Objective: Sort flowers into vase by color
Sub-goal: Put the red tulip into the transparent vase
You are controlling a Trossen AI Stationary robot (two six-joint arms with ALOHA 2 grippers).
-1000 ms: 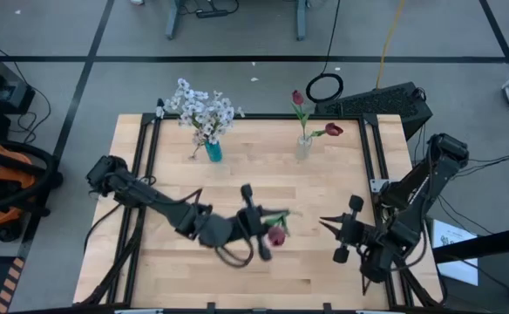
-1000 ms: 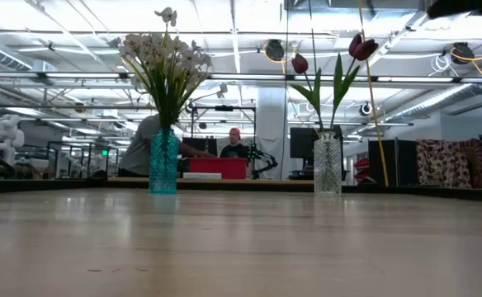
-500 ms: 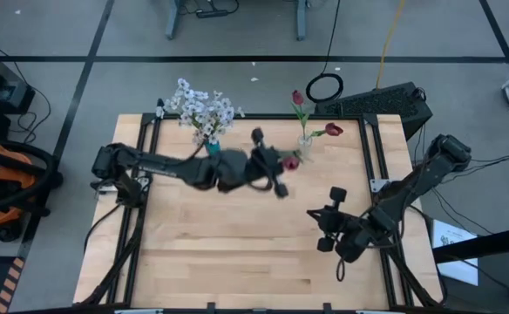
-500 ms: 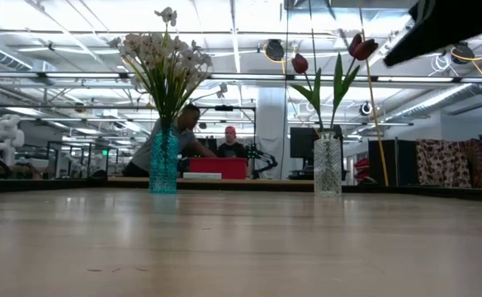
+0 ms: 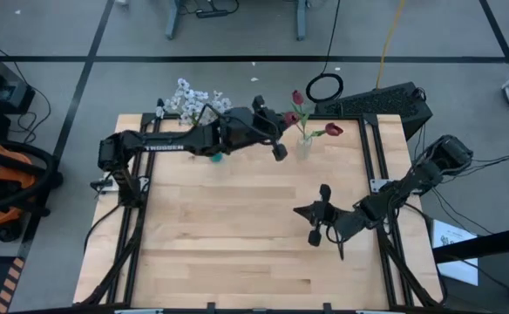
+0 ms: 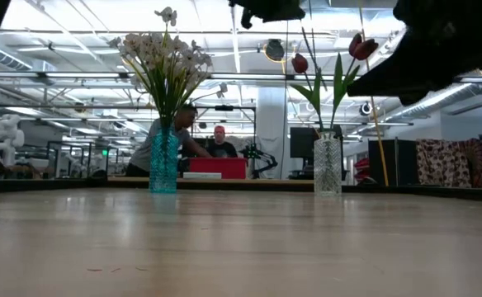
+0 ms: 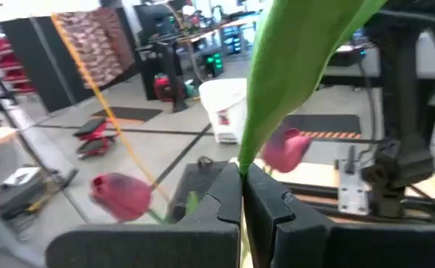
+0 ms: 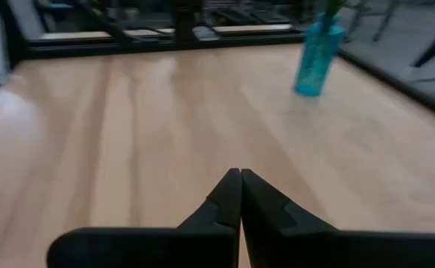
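Overhead, pale wooden table [image 5: 237, 227], grey workshop floor [image 5: 237, 35], left claw [image 7: 241, 195] pinching tulip stem [image 7: 292, 52], right claw [image 8: 240, 195] closed empty.

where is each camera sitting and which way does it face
High view: overhead, straight down on the table; both arms show, left gripper by the clear vase, right gripper over bare wood.
Low view: tabletop height, level toward the room; blue vase and clear vase ahead, dark arm parts at top.
Left wrist view: past shut fingers pinching a tulip stem.
Right wrist view: past shut, empty fingers toward the blue vase.
Shared: high, low and right wrist views show the blue vase.
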